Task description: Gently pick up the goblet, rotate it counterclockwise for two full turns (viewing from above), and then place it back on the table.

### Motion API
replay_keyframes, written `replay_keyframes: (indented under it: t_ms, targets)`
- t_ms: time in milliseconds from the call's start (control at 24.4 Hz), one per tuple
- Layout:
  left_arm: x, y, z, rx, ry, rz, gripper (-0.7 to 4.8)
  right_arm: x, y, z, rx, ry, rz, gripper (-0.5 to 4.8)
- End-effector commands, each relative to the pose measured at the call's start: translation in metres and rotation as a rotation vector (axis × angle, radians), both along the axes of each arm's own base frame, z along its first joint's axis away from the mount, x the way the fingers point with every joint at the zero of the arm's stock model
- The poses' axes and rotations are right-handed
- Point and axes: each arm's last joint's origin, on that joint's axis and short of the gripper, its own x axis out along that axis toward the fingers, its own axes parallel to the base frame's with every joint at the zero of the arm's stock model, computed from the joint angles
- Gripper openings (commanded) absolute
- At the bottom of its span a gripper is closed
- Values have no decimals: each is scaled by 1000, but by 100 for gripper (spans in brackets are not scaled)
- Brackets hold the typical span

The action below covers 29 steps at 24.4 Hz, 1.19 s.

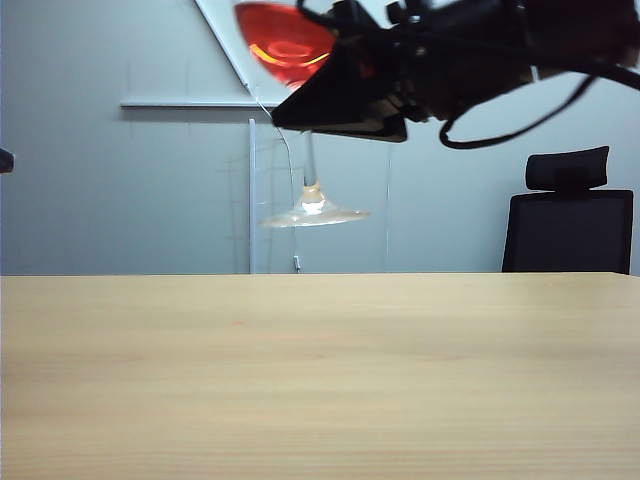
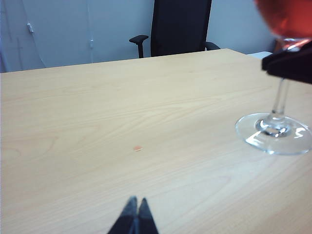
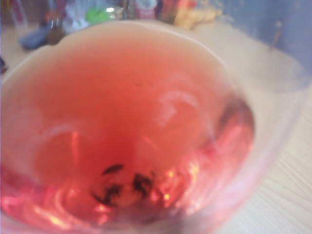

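Note:
The goblet hangs in the air above the table point(image 1: 300, 380), slightly tilted. Its bowl point(image 1: 285, 40) holds red liquid, and its round foot point(image 1: 313, 213) is well clear of the wood. My right gripper point(image 1: 320, 115) is shut on the goblet's stem just under the bowl. In the right wrist view the bowl of red liquid point(image 3: 126, 136) fills the frame and hides the fingers. The left wrist view shows the goblet's foot point(image 2: 275, 134), its stem, and a black finger point(image 2: 292, 63) of the right gripper. My left gripper point(image 2: 136, 202) is shut and empty, well above the table, apart from the goblet.
A black office chair point(image 1: 570, 215) stands behind the table's far edge, and the left wrist view shows the chair point(image 2: 180, 27) too. A small orange speck point(image 2: 138, 148) lies on the wood. A grey wall with a whiteboard is behind.

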Motion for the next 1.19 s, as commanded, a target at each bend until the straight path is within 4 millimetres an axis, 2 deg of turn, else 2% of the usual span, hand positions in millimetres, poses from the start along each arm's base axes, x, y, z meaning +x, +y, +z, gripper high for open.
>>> replay_keyframes:
  t_ms: [41, 246, 287, 369, 533, 737, 901, 1188]
  targets:
    - [0, 0, 2, -6, -12, 0, -5, -6, -6, 9, 192, -77, -47, -5]
    - [0, 0, 2, -6, -12, 0, -5, -16, -21, -1, 385, -58, -246, -5]
    - [0, 0, 2, -6, -12, 0, -5, -15, -24, -5, 411, -17, -343, -5]
    - [0, 0, 2, -6, -12, 0, -5, -13, -26, -9, 420, 44, -455, -5]
    - [0, 0, 2, -6, -12, 0, -5, -5, -26, -15, 336, 107, -564, -5]
    - [0, 0, 2, -6, -12, 0, -5, 8, -29, -15, 264, 136, -600, -5]
    - [0, 0, 2, -6, -12, 0, -5, 21, -26, -13, 219, 148, -515, -5]
    - [0, 0, 2, -6, -12, 0, -5, 38, -10, -16, 127, 138, -350, -5]
